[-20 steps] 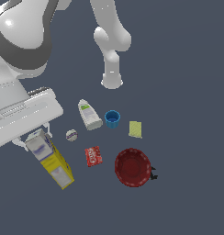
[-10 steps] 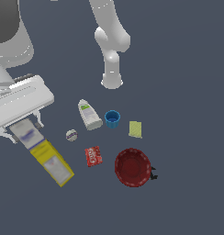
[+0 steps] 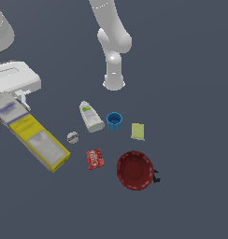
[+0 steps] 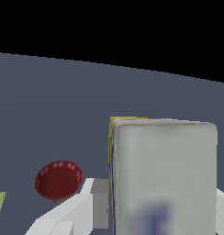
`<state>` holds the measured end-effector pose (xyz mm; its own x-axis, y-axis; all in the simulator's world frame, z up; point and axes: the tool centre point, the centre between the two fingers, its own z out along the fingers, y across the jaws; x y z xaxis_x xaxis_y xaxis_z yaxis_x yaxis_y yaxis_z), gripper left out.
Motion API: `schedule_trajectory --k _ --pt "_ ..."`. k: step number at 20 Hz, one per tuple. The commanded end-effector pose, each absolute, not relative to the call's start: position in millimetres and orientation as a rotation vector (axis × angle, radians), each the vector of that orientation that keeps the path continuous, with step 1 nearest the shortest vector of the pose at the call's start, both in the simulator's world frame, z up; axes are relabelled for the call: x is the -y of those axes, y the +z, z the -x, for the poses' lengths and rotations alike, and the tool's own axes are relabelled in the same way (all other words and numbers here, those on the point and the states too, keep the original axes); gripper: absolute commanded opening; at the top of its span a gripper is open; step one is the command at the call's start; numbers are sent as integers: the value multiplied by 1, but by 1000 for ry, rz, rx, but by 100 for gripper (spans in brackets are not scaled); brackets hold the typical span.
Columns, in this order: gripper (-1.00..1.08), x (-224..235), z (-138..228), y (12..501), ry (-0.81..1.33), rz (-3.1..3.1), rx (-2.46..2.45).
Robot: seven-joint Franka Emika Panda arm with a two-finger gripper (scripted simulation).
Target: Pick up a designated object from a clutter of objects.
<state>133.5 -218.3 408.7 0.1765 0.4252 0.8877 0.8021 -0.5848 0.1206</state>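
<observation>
The yellow carton [image 3: 34,137] is seen in the exterior view as a long box with pale grey label panels and bluish print, lying tilted across that view's left part, its upper end tucked under the white gripper [image 3: 8,100] body. In the wrist view the carton [image 4: 162,176] fills much of the frame, a grey-white panel with blurred blue print facing the camera and a thin yellow edge showing along one side. A white finger [image 4: 75,211] is seen pressed against the side of the carton there, with a second white part just visible at the opposite edge, so the jaws appear to be closed onto the carton; the contact surfaces themselves are hidden by the box. Whether the carton's lower end is clear of the dark grey floor [image 3: 190,70] cannot be told.

The rest of the clutter is laid out to the right of the carton in the exterior view. A small white ball [image 3: 73,137] sits just beside the carton. A white bottle [image 3: 90,116] with a green label lies a little farther from the carton than the ball, and a blue cup [image 3: 114,121] stands near the bottle. A small flat red packet [image 3: 95,158] lies near the carton's lower corner. A pale yellow pad [image 3: 138,131] and a red bowl [image 3: 135,170] are well apart from the carton; the bowl [image 4: 58,179] also shows in the wrist view.
</observation>
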Motion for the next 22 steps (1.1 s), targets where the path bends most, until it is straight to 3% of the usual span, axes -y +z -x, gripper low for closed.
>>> schedule_trajectory --k 1,22 --pt "-100 221 -129 422 -1431 2007 1187" --pt "-100 236 -113 461 -1572 1751 1257"
